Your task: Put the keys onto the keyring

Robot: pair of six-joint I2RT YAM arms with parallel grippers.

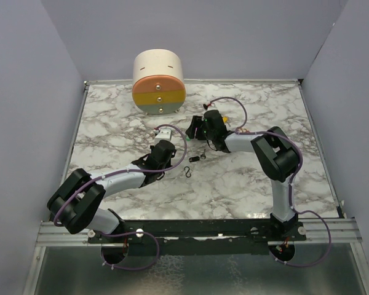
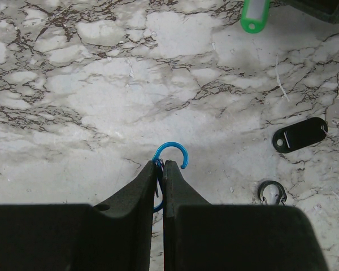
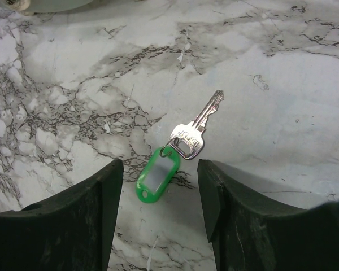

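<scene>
A blue hook-shaped clip, the keyring (image 2: pixel 173 150), sticks out from between the tips of my left gripper (image 2: pixel 162 165), which is shut on it just above the marble. A silver key (image 3: pixel 195 130) on a green plastic tag (image 3: pixel 156 176) lies flat on the table. My right gripper (image 3: pixel 160 166) hovers over it, open, with the tag between the fingers and touching neither. The green tag (image 2: pixel 254 15) also shows at the top of the left wrist view. Another silver key (image 2: pixel 338 110) with a black tag (image 2: pixel 299 135) lies to the right of the left gripper.
A small black clip (image 2: pixel 272 192) lies on the marble close to the right of the left fingers. A cream cylinder with orange, yellow and grey front bands (image 1: pixel 158 83) stands at the back of the table. Grey walls close in the left, right and rear sides.
</scene>
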